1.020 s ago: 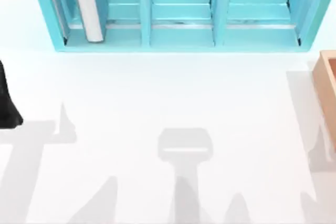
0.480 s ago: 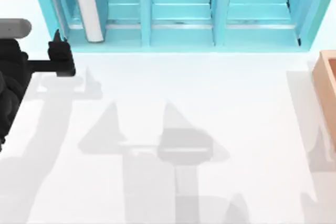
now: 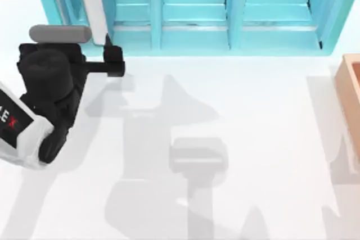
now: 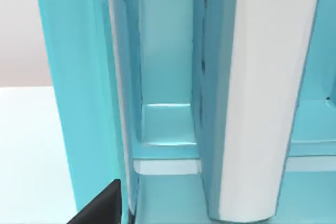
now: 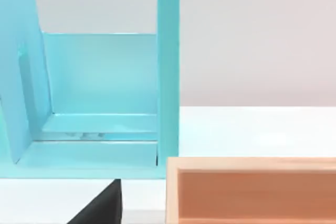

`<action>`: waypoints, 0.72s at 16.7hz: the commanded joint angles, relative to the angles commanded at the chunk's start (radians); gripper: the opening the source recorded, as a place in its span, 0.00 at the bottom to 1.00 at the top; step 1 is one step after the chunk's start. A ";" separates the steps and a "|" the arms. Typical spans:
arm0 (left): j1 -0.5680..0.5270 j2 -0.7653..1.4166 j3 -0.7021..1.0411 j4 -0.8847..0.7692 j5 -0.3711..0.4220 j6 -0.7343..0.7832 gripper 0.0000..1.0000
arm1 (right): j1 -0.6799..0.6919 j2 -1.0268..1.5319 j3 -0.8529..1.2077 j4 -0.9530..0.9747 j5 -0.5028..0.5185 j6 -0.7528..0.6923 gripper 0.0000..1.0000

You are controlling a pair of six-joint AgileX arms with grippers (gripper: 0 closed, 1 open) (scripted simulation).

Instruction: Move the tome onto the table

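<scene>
The tome [image 3: 93, 9] is standing upright in the leftmost compartment of the light-blue shelf unit [image 3: 194, 40] at the far side of the bench [image 3: 225, 111], white spine facing out toward the near side, little red-and-white mark up at its far end. In the left wrist view it's the tall white slab [image 4: 262, 93] right in front of the camera, with the shelf's side wall beside it.

My guess is it handles like a rigid block: thick hardcover, stiff, probably some weight to it, and the smooth cover could be slippery. Best bet looks like pinching across the covers near the exposed end, not the spine, then sliding it straight out.

Left gripper [image 3: 109, 54] is just in front of that compartment, near the book's near end, not touching it as far as I can see. Can't tell whether the jaws are apart or together.

Right arm is parked off to the right, near the tan wooden box [image 3: 350, 99].
</scene>
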 joint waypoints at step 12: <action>-0.004 0.126 0.123 0.046 -0.001 0.004 1.00 | 0.000 0.000 0.000 0.000 0.000 0.000 1.00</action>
